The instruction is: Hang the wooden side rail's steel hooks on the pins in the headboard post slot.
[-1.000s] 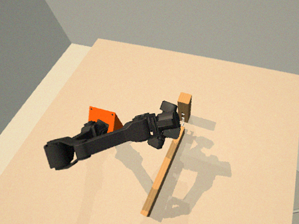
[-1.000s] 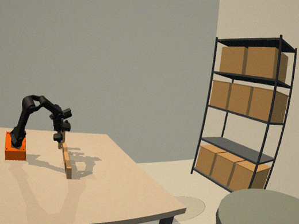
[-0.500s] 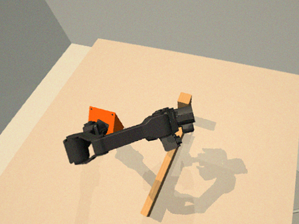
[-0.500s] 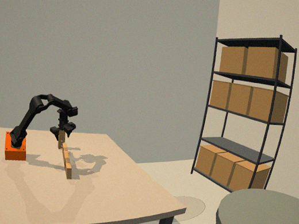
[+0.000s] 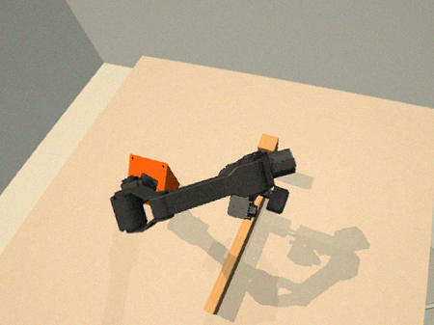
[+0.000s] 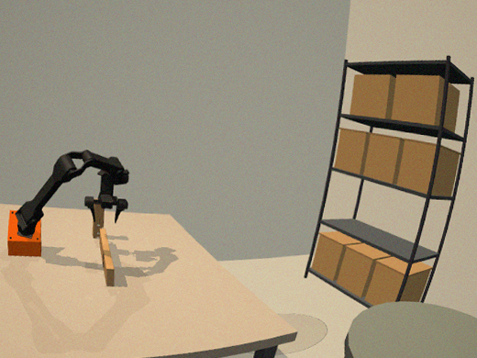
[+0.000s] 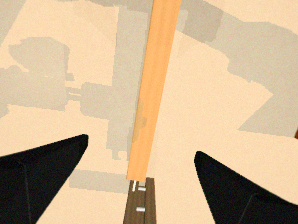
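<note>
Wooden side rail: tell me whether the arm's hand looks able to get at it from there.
Probably yes: the hand is open above the rail, fingers spread to either side, with nothing visible between.

Bare tabletop [image 5: 337, 137] [image 6: 190, 310] [image 7: 225, 100] stretches to the right corner; the upright post [image 5: 267, 142] [image 6: 97, 221] [image 7: 150, 202] blocks passage beyond the rail's near end.

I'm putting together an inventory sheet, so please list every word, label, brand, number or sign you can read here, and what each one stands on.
No readable text, number or sign shows in any view.
Shelf boxes: no lettering visible.
Orange base: only small dark dots, no characters.
Arm, rail and post: no marking can be made out.
</note>
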### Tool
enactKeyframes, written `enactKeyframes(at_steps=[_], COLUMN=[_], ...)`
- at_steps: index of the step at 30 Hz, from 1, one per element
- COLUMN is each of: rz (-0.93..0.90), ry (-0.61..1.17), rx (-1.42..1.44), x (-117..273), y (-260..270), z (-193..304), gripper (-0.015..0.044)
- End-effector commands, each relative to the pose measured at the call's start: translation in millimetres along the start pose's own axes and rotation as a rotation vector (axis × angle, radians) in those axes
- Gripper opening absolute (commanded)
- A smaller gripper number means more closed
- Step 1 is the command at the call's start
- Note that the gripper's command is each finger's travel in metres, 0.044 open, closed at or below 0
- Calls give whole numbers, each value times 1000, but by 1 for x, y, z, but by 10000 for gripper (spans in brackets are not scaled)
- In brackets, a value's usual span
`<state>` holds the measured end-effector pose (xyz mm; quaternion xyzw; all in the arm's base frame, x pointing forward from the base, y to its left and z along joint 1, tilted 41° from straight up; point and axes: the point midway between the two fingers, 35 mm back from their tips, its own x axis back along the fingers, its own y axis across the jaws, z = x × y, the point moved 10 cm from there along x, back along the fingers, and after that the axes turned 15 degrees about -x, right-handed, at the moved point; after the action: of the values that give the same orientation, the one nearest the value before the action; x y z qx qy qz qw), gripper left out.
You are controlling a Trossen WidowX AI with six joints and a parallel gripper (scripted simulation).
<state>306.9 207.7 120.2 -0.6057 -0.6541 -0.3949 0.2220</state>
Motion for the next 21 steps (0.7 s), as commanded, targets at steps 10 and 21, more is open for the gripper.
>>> enactKeyframes(at_steps=[10, 21], rz=[2, 2], ry=[-9, -9], rx=[-8, -8], x=[-46, -63], y=[0, 1], z=[-1, -1], gripper=[440, 440])
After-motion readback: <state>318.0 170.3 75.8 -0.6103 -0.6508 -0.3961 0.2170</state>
